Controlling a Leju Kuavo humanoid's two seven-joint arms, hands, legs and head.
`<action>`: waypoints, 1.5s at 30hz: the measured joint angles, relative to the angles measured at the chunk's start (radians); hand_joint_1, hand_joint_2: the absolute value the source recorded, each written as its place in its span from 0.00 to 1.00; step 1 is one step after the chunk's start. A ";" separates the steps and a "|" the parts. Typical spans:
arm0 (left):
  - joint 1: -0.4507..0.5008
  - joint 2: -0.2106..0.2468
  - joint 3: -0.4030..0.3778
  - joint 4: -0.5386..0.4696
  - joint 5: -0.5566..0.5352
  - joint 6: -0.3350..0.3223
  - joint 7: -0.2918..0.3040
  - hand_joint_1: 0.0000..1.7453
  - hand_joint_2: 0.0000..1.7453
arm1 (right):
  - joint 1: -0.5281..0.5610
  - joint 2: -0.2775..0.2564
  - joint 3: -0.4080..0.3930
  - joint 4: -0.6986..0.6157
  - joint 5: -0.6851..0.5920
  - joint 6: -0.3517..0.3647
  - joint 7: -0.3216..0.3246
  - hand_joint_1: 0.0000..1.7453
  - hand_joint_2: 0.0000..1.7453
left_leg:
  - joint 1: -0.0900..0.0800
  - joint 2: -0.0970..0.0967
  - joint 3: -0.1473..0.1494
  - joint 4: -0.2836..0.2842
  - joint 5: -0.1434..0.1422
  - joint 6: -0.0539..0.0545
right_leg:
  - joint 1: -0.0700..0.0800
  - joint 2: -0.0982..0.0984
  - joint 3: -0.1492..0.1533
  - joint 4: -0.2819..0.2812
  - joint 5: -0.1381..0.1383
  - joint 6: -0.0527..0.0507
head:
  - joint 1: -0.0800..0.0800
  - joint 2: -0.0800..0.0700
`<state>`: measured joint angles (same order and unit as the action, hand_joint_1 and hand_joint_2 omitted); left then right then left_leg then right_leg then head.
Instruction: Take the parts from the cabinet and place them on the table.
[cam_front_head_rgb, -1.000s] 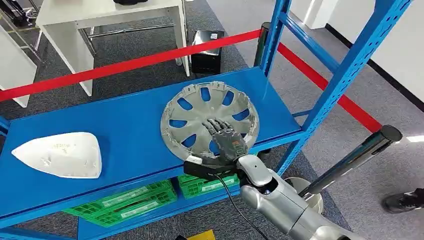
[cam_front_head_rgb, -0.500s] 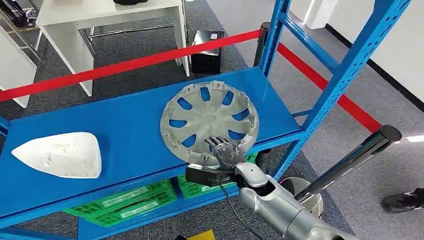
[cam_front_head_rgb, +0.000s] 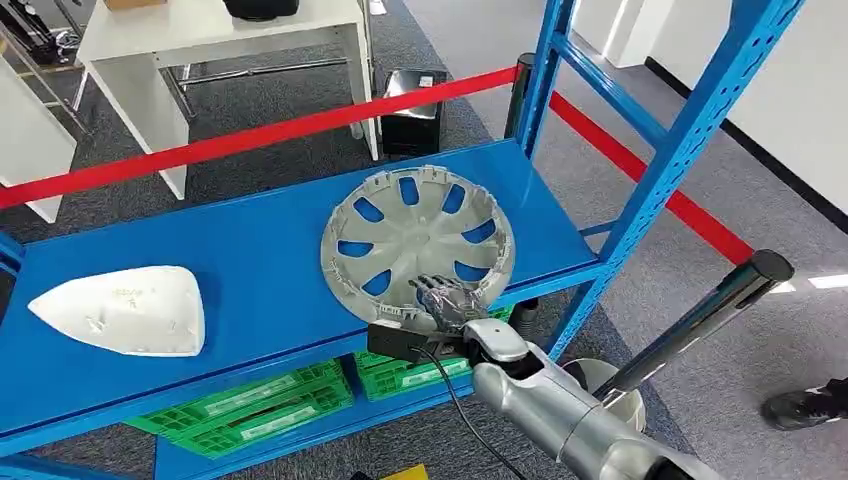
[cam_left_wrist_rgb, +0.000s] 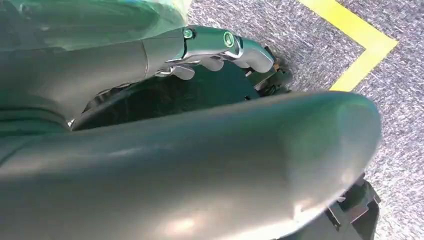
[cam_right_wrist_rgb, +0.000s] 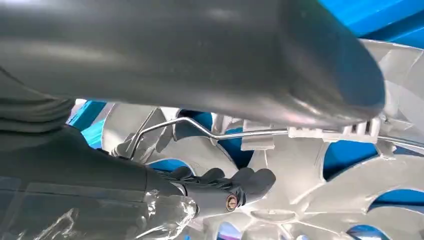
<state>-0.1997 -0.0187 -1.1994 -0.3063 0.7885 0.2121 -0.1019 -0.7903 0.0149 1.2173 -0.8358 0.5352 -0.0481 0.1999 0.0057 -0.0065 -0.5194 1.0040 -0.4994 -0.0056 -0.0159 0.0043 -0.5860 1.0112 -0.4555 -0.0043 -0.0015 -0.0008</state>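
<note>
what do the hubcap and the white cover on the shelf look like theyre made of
Hubcap: likely moulded plastic, matte silver-grey; thin ribs and clip tabs, with a wire ring along the rim. White cover: probably plastic too, smooth off-white shell. Shelf: looks like blue painted metal.

Head cam looks down on my shelf (cam_front_head_rgb: 250, 250); R wrist cam sits close, sharing the hubcap (cam_front_head_rgb: 418, 240); L wrist cam faces floor.

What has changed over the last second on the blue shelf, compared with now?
The right hand has drawn back from the middle of the grey wheel cover to its near rim, fingers curling over the edge. The cover and the white mirror shell stayed put.
</note>
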 joint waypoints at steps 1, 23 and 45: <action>0.000 0.000 0.000 0.000 0.000 0.000 0.000 0.00 0.00 | -0.002 0.002 0.002 0.004 -0.001 0.003 0.005 0.00 0.00 | 0.000 0.000 0.001 0.000 0.000 0.000 | 0.000 0.000 0.001 0.000 0.000 0.000 | 0.000 0.000; -0.001 0.000 0.000 0.000 0.000 0.004 0.005 0.00 0.00 | -0.034 0.024 0.025 0.049 -0.055 0.046 0.069 0.00 1.00 | 0.001 0.000 0.015 0.000 -0.002 0.000 | 0.001 0.000 0.015 0.000 -0.004 -0.001 | 0.000 0.000; -0.003 -0.001 0.001 -0.007 -0.001 0.020 0.015 0.00 0.00 | -0.045 0.022 0.025 0.051 -0.104 0.082 0.089 0.00 1.00 | 0.001 0.000 0.037 -0.002 -0.014 -0.001 | 0.002 0.001 0.034 0.000 -0.016 -0.002 | 0.000 0.000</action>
<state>-0.2031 -0.0198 -1.1986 -0.3136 0.7874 0.2323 -0.0874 -0.8354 0.0366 1.2421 -0.7851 0.4315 0.0336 0.2892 0.0072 -0.0061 -0.4825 1.0018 -0.5130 -0.0070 -0.0140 0.0053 -0.5518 1.0108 -0.4717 -0.0066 -0.0019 -0.0008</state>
